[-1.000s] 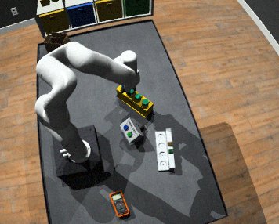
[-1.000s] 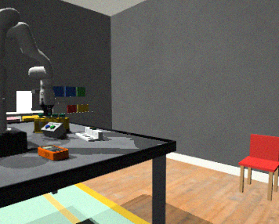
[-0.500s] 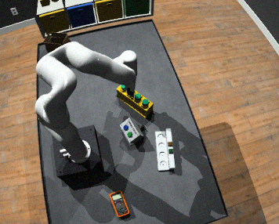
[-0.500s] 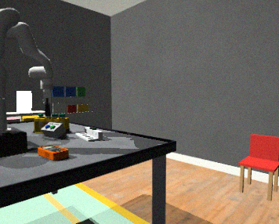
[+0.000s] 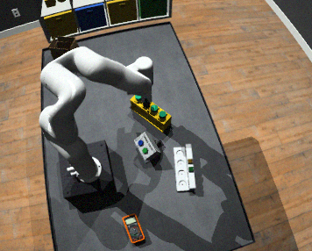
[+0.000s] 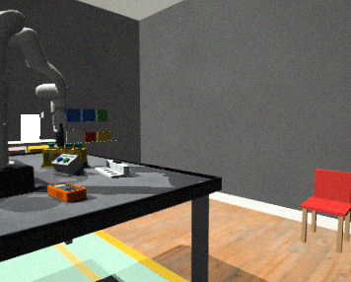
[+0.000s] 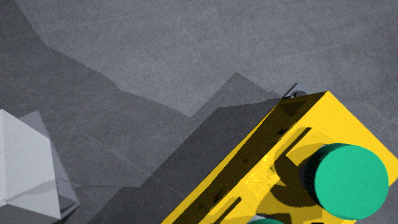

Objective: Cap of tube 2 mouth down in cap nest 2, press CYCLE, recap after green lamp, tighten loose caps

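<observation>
The yellow decapping station (image 5: 150, 113) stands in the middle of the table. Green caps show on tube 1 (image 5: 138, 97), tube 3 (image 5: 153, 107) and tube 4 (image 5: 162, 115). My gripper (image 5: 145, 102) is down over tube 2, and the arm hides that cap. The fingers stand partly open. In the wrist view the station (image 7: 295, 170) fills the lower right, with one green cap (image 7: 350, 180) and the rim of another at the bottom edge; no fingers show there. The white cap tray (image 5: 184, 168) has empty nests and two unlit lamps. The key housing (image 5: 146, 147) carries the blue key (image 5: 140, 142) and the green key (image 5: 145, 150).
An orange multimeter (image 5: 133, 228) lies near the front edge of the table. The arm's black base (image 5: 85, 175) stands at the left. Coloured storage bins (image 5: 105, 13) are beyond the far end, and a brown box stands on the table at its far left corner. A red chair (image 6: 327, 202) stands off the table.
</observation>
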### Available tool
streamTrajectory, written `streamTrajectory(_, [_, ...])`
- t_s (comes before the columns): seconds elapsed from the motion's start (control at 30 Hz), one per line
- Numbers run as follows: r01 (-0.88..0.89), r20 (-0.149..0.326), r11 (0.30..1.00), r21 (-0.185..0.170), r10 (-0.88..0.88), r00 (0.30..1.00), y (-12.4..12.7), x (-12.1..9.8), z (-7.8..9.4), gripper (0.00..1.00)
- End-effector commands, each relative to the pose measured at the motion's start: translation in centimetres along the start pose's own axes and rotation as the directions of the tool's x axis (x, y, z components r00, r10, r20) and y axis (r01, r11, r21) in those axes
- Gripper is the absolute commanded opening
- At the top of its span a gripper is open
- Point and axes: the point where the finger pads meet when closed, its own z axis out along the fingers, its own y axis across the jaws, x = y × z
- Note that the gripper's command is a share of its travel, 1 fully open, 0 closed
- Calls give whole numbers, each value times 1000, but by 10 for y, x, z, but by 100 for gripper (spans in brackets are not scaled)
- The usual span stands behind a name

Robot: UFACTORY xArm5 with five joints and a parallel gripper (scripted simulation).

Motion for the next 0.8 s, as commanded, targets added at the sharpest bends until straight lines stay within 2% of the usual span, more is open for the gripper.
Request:
streamTrajectory(0.0, [2, 6, 1000, -2, -2, 1000, 1, -1, -1, 46])
streamTrajectory(0.13, [2, 6, 1000, -2, -2, 1000, 1, -1, -1, 46])
streamTrajectory(0.27, [-293, 5, 956, -3, 293, 956, 1, -1, -1, 46])
streamTrajectory(0.37, [-395, 5, 919, -4, 395, 919, 1, -1, -1, 46])
streamTrajectory(0.53, [-587, 4, 809, -5, 587, 809, 1, -1, -1, 46])
streamTrajectory(0.6, [-587, 4, 809, -5, 587, 809, 1, -1, -1, 46])
streamTrajectory(0.67, [-712, 3, 702, -5, 712, 702, 1, -1, -1, 46])
streamTrajectory(0.77, [-788, 2, 616, -6, 788, 616, 1, -1, -1, 46])
